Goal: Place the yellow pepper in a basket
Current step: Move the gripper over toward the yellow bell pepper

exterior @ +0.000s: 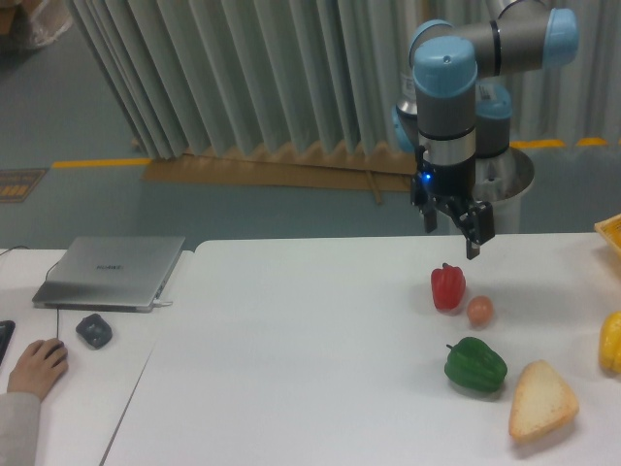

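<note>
The yellow pepper (610,342) lies at the table's right edge, half cut off by the frame. A corner of the yellow-orange basket (610,231) shows farther back at the right edge. My gripper (452,233) hangs in the air above the table, behind and slightly right of the red pepper (447,287), well to the left of the yellow pepper. Its fingers point down and stand apart with nothing between them.
A small orange-brown ball (479,311) sits by the red pepper. A green pepper (475,365) and a tan bread wedge (541,400) lie near the front right. On the left desk are a laptop (110,271), a mouse (94,330) and a person's hand (33,364).
</note>
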Controlling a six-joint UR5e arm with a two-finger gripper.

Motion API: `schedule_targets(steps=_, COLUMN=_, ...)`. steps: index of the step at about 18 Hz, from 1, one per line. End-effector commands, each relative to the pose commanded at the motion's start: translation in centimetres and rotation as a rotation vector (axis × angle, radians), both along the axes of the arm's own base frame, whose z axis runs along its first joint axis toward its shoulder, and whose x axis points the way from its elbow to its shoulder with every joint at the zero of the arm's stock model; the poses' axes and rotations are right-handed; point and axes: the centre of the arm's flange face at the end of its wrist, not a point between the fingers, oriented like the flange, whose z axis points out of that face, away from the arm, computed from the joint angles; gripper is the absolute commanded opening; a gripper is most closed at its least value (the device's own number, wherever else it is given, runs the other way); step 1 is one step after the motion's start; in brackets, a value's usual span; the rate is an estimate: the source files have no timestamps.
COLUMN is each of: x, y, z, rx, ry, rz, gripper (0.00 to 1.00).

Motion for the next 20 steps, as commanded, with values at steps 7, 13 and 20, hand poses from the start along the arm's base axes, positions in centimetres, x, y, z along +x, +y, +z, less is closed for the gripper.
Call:
schedule_targets(steps=7, x=-8.9, y=-3.4, z=-2.7, rx=-0.139, ry=0.073, rz=-0.077, gripper=1.00)
schedule_targets(steps=13, x=-14.1, y=-2.6, z=-6.0, rx=-0.176, ry=0.068, rz=-0.181, gripper=1.00)
schedule_targets(steps=20, x=-17.8, y=-4.0, z=-8.8, rx=-0.184, ry=0.034, rz=-0.029, gripper=1.00)
